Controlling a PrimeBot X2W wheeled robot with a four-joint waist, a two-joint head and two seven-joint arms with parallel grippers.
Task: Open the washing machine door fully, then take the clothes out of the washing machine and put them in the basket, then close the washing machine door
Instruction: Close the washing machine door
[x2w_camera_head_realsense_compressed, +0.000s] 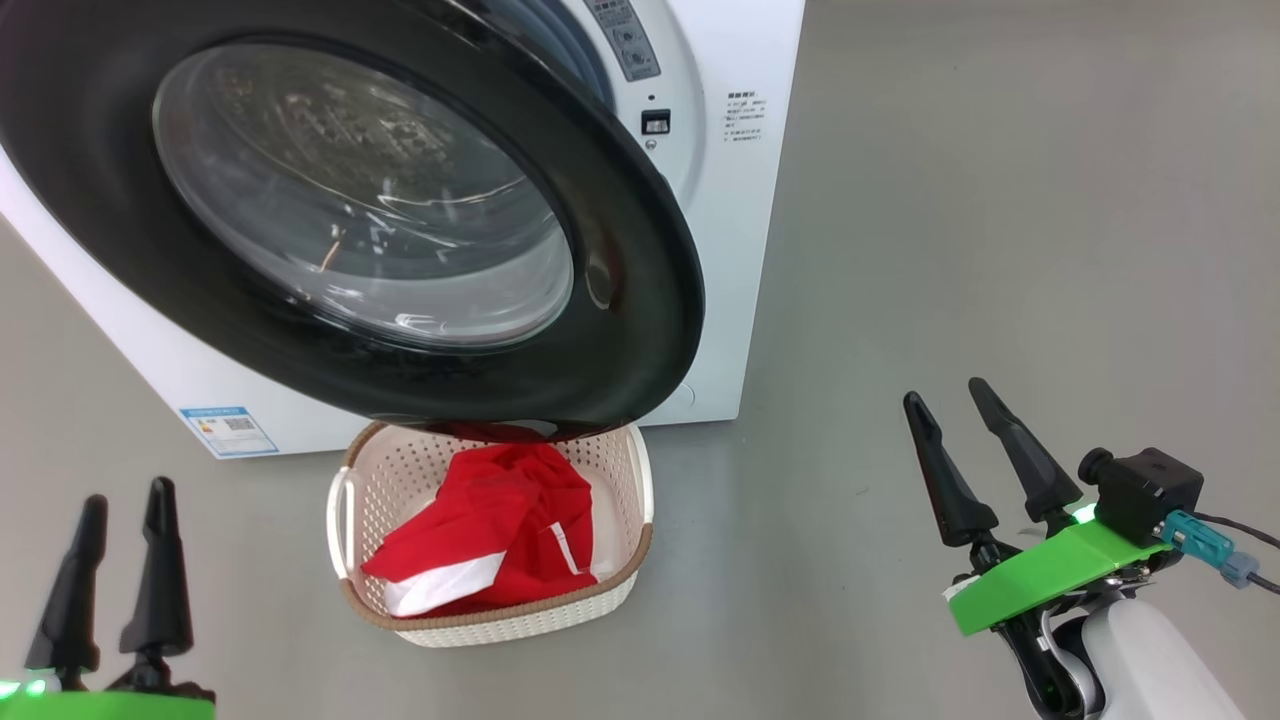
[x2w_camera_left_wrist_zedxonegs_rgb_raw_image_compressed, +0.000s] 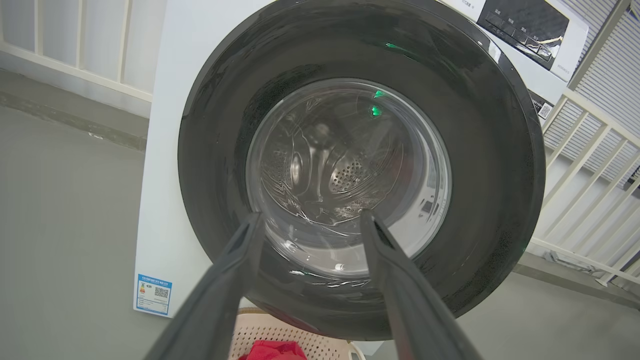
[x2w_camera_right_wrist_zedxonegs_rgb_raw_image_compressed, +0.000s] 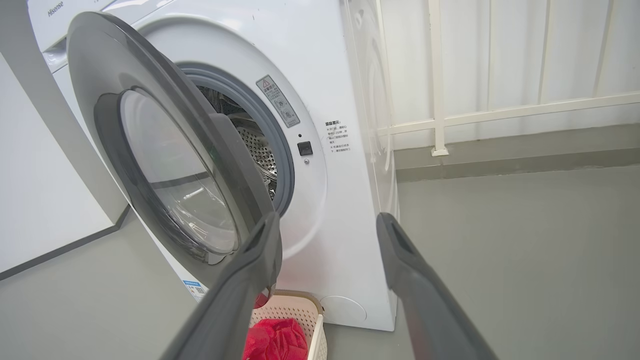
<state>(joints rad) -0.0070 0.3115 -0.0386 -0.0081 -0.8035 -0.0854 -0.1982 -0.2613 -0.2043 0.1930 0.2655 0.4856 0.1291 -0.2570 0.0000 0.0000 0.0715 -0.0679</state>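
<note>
Clothes: you see the red clothes lying in the basket, bottom centre, so unloading looks finished.
Door: the washing machine door stands ajar at upper left, its lower edge overlapping the basket's far rim; closing is what remains for you.
Left gripper: lower left, fingers spread, empty.
Right gripper: lower right, spread, empty; open floor lies between it and the door's free edge.
</note>
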